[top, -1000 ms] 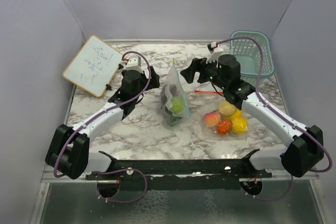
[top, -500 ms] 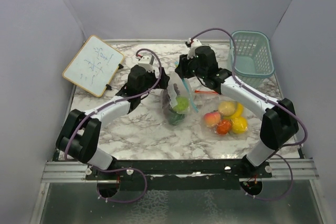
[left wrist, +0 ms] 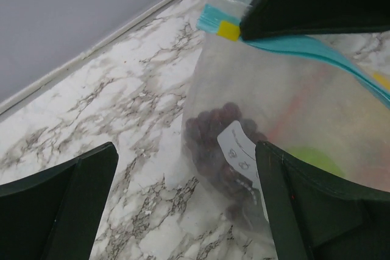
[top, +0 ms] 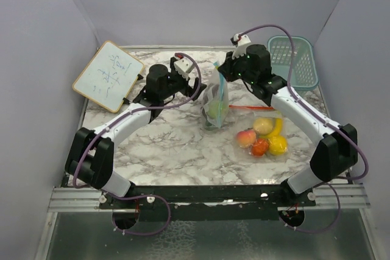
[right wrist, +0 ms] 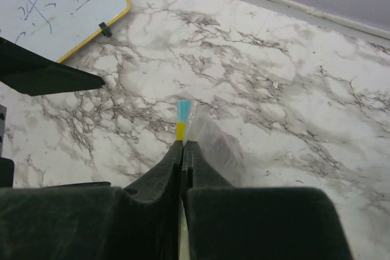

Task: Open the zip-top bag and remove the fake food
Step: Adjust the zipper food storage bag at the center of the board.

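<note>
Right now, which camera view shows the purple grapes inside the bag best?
The left wrist view: the grapes sit mid-frame, clear through the bag. The top external view shows them only as a small dark patch low in the bag. The right wrist view shows just the bag's top edge between the right fingers; no grapes.

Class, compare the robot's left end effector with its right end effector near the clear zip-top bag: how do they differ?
The left end effector is open and empty; the right end effector is shut. The left sits beside the clear zip-top bag, not touching it; the right pinches the bag's teal zip strip. Both are dark and two-fingered.
</note>
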You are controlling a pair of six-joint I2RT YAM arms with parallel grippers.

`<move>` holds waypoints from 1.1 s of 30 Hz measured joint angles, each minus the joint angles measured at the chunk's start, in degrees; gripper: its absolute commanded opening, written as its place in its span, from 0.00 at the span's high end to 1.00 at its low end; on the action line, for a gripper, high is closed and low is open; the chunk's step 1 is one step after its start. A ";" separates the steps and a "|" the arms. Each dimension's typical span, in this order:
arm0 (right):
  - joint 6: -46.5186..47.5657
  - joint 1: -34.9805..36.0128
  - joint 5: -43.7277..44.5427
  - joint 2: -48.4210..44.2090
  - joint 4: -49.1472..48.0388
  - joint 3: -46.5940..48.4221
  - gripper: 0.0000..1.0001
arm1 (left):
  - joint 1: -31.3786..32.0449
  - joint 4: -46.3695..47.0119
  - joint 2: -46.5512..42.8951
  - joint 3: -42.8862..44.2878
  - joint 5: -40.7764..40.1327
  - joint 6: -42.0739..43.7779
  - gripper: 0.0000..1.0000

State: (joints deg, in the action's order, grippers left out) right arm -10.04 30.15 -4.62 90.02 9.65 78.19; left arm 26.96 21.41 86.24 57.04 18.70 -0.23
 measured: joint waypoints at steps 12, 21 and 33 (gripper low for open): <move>-3.80 -4.02 -23.93 -5.51 -10.62 -8.00 0.98 | -1.36 4.76 -1.20 -8.72 10.69 6.84 0.01; -6.51 -4.02 -39.23 -5.42 -15.82 -8.00 0.98 | -8.02 11.02 -0.83 -10.71 24.72 7.67 0.01; -6.19 -4.09 -51.28 -5.14 -16.15 -7.21 0.98 | -10.10 14.10 0.09 -6.99 43.78 6.21 0.01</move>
State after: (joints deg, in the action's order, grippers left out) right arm -16.23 26.06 -55.90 84.88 -6.50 70.98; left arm 16.86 35.51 86.32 50.04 62.48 5.98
